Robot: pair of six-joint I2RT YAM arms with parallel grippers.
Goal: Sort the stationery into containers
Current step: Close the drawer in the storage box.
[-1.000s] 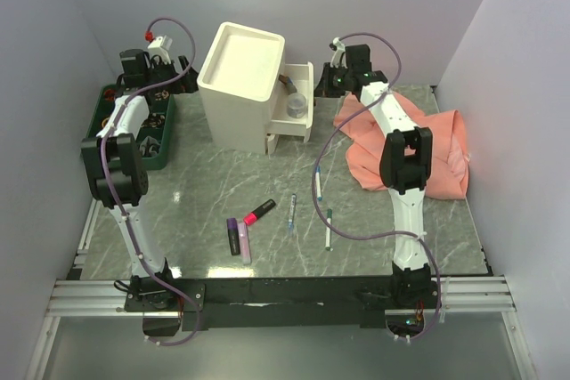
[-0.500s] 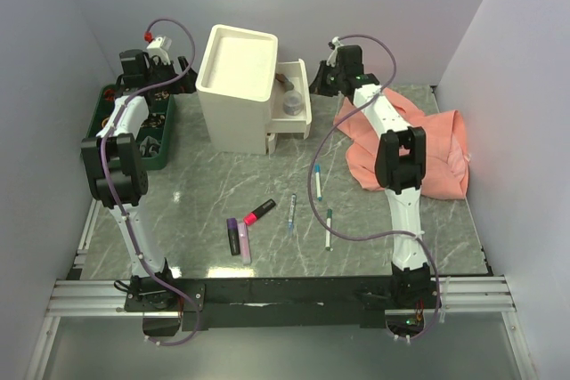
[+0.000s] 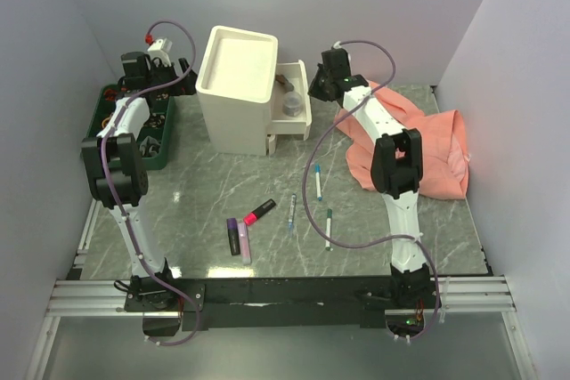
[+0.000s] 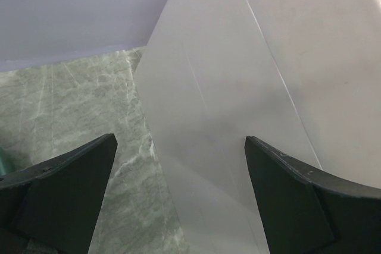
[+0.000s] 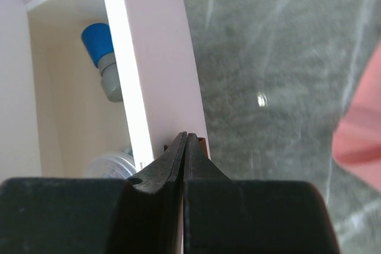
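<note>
The cream-white cabinet stands at the back of the desk. One shallow drawer is pulled out on its right side, and a lower drawer juts out a little beneath it.

The right gripper is at the outer end of the open drawer. In the wrist view its jaws are pressed together tip to tip against the drawer's front wall. The small brown handle peeks out just beside the tips and is mostly covered by them. I cannot tell whether the tips touch it.

Inside the drawer lie a tape roll, half cut off by the jaws, and a blue-capped piece whose grey body is mostly in view beside the drawer wall. From above, both are small and hard to make out.

The left gripper is on the far left side of the cabinet with its jaws wide apart, facing the plain side wall. From above, its tips show beyond the arm's cable.

The rest of the stationery lies loose on the desk, well apart from the cabinet:
- A purple highlighter and a pink highlighter lie side by side, touching.
- A red-and-black marker is just beside them.
- Further right are a third pen whose cap colour I cannot read, a blue-capped pen and a green-capped pen.

A pink cloth is bunched up on the right, partly behind the right arm. A green bin sits on the left, its contents screened by the left arm.
</note>
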